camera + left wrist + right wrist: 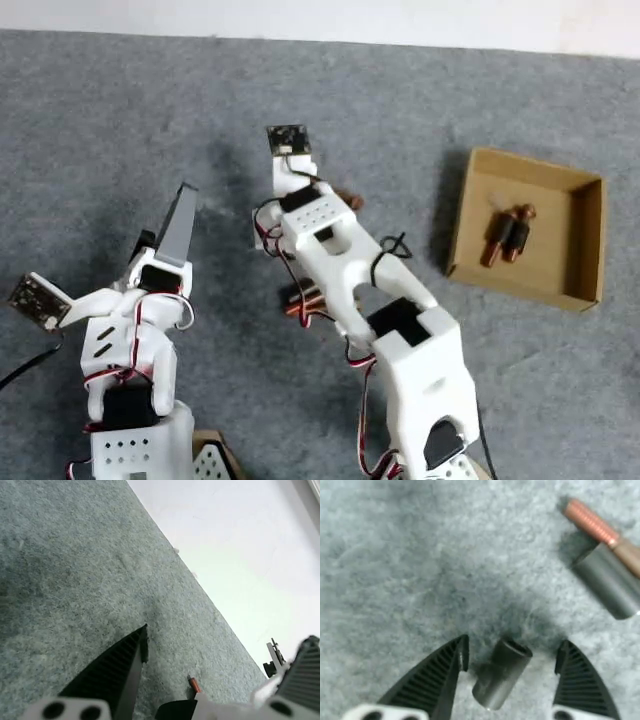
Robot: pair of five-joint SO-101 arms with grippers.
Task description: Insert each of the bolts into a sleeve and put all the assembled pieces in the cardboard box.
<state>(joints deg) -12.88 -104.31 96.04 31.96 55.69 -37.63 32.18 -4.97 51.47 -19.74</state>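
R gripper [514, 647] is hanging open over grey mat [120, 120], fingers apart either side of 1 loose sleeve [501, 674]. 1 loose bolt and another loose sleeve are lying near it. L gripper [228, 635] is sitting w/ fingers apart, holding nothing. Cardboard box [588, 240] is sitting on R arm's side, well apart, w/ 2 assembled pieces [508, 232] inside. R arm is blocking copper parts [300, 303] under it; count unclear.
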